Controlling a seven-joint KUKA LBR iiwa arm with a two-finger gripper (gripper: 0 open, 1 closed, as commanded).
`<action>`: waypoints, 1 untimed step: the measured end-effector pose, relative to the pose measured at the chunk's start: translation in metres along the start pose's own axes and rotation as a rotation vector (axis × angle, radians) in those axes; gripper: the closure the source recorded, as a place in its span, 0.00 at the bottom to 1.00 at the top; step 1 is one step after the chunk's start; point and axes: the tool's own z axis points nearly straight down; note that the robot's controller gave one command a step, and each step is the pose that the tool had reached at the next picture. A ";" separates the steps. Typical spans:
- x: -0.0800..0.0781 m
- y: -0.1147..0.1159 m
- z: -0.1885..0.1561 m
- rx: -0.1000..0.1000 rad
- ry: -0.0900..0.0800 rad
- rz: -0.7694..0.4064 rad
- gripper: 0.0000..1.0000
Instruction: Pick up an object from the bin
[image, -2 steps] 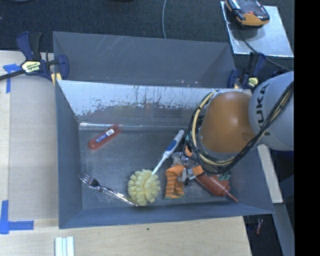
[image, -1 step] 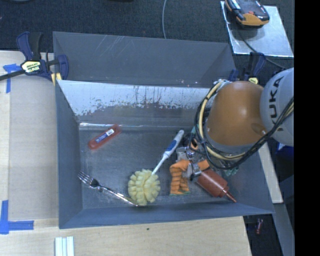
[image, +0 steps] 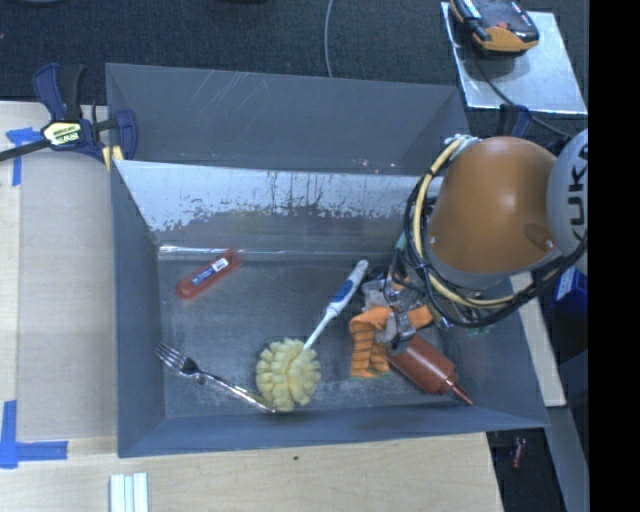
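**Status: gripper low at the right end of the bin, no confirmed grasp**

**Camera view.** My arm enters from the right of the frame. Its orange cover (image: 490, 205) and cable loops hang over the wrist and hide much of what lies beneath. My gripper (image: 398, 312) sits low over the bin (image: 135, 300) floor, right of centre. I cannot tell whether it is spread or pressed together, and I cannot confirm that it holds anything.

Nearest things:
- An orange ridged piece (image: 368, 355) lies right under and just below my gripper, at the lower right of the floor. Its long axis runs nearly top to bottom in the frame. Its upper end bends right, towards the gripper. I judge this the likeliest thing to pick, since my gripper is at its upper end.
- A dark red bottle (image: 428, 368) lies just beside it, on the right. Its axis slants from upper left to lower right, and the pointed tip faces the lower right corner.
- A yellow brush (image: 289, 373) lies at lower centre. Its white and blue handle points to the upper right and ends near my gripper.

Well apart to the left lie a fork (image: 200, 373) and a red tube (image: 207, 275).

The three nearest things lie close together, so I judge that a closing grip risks catching a neighbour.
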 end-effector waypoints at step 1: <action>-0.001 0.000 -0.025 0.002 -0.005 0.001 1.00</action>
